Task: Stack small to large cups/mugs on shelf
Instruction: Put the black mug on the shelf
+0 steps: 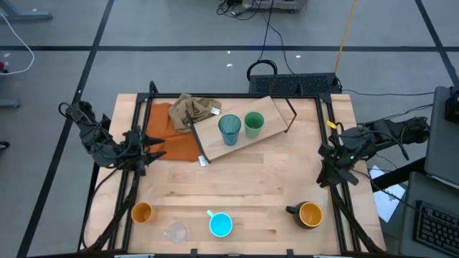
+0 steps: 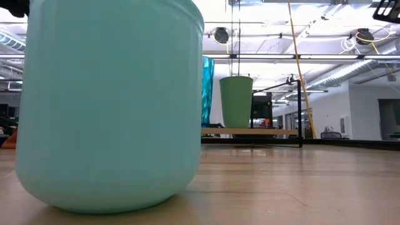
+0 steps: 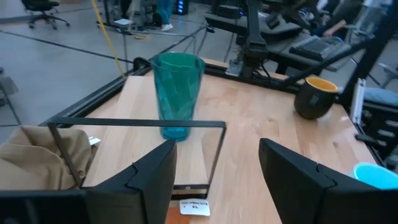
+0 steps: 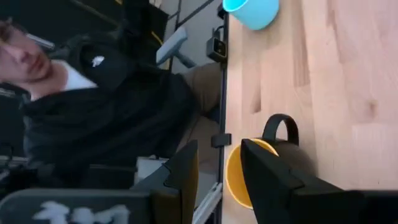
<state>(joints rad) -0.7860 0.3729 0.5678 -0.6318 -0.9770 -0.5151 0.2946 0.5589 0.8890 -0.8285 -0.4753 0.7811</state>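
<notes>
The shelf (image 1: 274, 109) stands at the table's far middle, turned askew. On it the teal tumbler (image 1: 229, 129) and the green cup (image 1: 254, 124) stand upright side by side. Along the near edge stand the orange cup (image 1: 142, 212), the clear glass (image 1: 176, 231), the light-blue mug (image 1: 221, 224) and the black mug (image 1: 308, 213). My left gripper (image 1: 159, 152) hovers at the table's left, open and empty, pointing at the tumbler (image 3: 177, 93). My right gripper (image 1: 331, 178) hangs at the right, narrowly open and empty, above the black mug (image 4: 277, 158).
An orange cloth (image 1: 172, 140) and a crumpled tan cloth (image 1: 193, 110) lie at the shelf's left end. A person in a dark jacket (image 4: 99, 106) sits past the table's near edge. Bare wood lies between the shelf and the near row of cups.
</notes>
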